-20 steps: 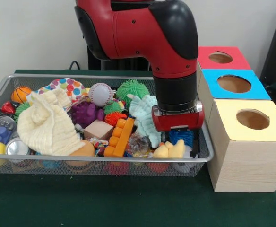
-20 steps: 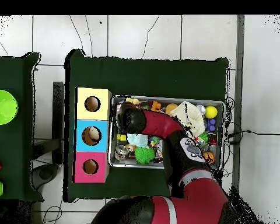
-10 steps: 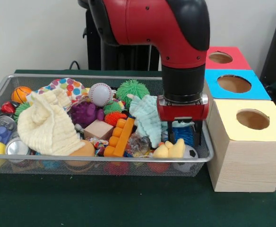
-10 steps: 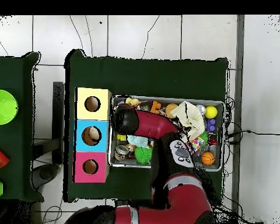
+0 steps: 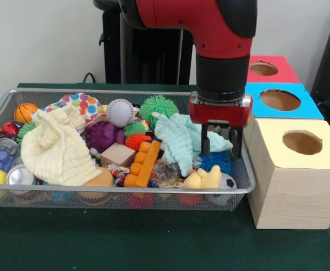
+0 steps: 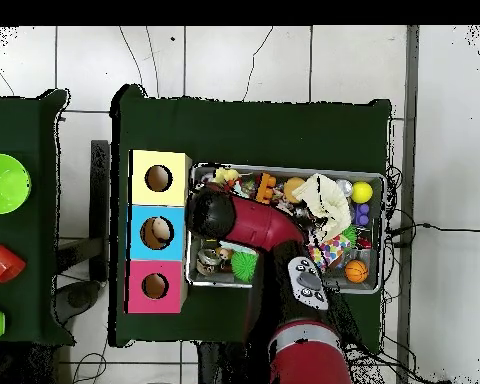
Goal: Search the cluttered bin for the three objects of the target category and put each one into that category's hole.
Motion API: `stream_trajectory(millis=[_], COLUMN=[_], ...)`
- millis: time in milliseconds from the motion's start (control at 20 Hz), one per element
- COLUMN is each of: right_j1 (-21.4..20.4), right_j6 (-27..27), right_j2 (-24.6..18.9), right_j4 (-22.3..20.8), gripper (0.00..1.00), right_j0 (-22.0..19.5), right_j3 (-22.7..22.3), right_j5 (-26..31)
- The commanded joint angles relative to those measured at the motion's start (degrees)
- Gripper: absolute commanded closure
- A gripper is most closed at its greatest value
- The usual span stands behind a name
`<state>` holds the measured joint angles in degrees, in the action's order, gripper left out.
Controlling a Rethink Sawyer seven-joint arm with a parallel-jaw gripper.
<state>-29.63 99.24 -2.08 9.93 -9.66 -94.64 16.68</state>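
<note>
My gripper [image 5: 220,148] hangs over the right end of the wire bin [image 5: 125,191], fingers [image 5: 205,144] spread open. The right corner of a mint cloth [image 5: 179,138] lies between them; I cannot tell whether it touches them. Just below sit a blue spiky ball [image 5: 216,163] and a yellow duck [image 5: 204,179]. Three wooden boxes with holes stand right of the bin: yellow [image 5: 283,169], blue [image 5: 255,101], red [image 5: 244,65]. In the overhead view the arm [image 6: 246,222] hides the gripper, and an object shows inside the blue box's hole [image 6: 159,232].
The bin also holds a cream cloth [image 5: 55,149], a baseball [image 5: 120,112], a green spiky ball [image 5: 158,107], a purple toy [image 5: 101,135], an orange brick [image 5: 143,164], a wooden block [image 5: 118,153] and cans [image 5: 19,176]. The overhead view shows green and red things [image 6: 4,183] on a side table.
The gripper has risen from low in the bin's right end to above the toys, uncovering the mint cloth's right corner. The blue spiky ball and the duck stay put.
</note>
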Motion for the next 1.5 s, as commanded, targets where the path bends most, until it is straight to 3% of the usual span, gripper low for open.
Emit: stream_trajectory(millis=[50, 150, 300, 400, 1050, 1350, 1500], right_j1=[0.2, 0.06, -0.35, -1.09, 2.14, 3.01, 3.4], right_j6=[16.59, 16.59, 5.85, 2.89, -2.3, -11.76, -12.66], right_j2=[1.99, 2.77, 0.9, 0.13, -9.94, -15.52, -17.19], right_j4=[3.63, 3.65, -3.58, -5.59, -11.05, -17.28, -19.47], gripper=[0.0, 0.0, 0.0, 0.0, 0.0, 0.0, 0.0], right_j0=[-0.31, 0.34, -1.14, -1.08, -6.53, -9.68, -10.62], right_j3=[-7.37, -6.64, -1.45, 0.0, 6.55, 11.52, 12.89], right_j5=[-2.22, -0.49, 1.07, 1.98, 4.44, 10.75, 12.76])
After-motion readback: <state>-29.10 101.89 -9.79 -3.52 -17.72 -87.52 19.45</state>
